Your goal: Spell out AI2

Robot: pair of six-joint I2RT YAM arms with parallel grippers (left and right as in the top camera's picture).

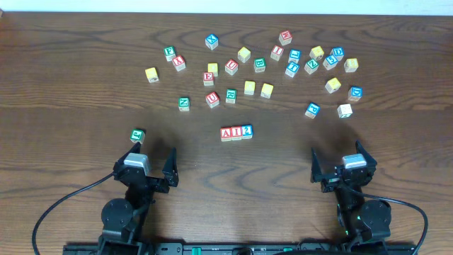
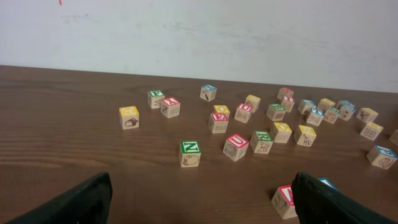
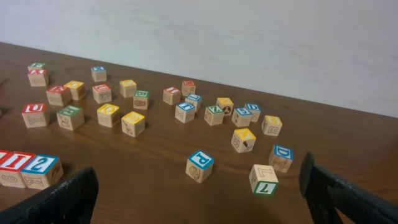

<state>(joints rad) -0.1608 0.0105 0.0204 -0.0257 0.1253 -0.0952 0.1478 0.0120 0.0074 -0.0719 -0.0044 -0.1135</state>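
Three light-wood cubes stand touching in a row at the table's middle front: the red "A" cube (image 1: pixel 226 133), the red "I" cube (image 1: pixel 236 132) and the blue "2" cube (image 1: pixel 246 131). In the left wrist view the A cube (image 2: pixel 284 200) shows beside the right finger, a corner of the 2 cube (image 2: pixel 326 182) peeks over it, and the I cube is hidden. In the right wrist view the 2 cube (image 3: pixel 41 168) and the I cube (image 3: pixel 17 163) sit at the lower left. My left gripper (image 1: pixel 152 154) (image 2: pixel 202 208) and right gripper (image 1: pixel 338 156) (image 3: pixel 199 205) are open, empty, and near the front edge, either side of the row.
Many other letter cubes lie scattered across the back half of the table, such as a green N cube (image 1: pixel 184 103) and a blue P cube (image 1: pixel 312 110) (image 3: pixel 199 165). A green cube (image 1: pixel 137 134) sits just ahead of my left gripper. A white wall stands behind the table.
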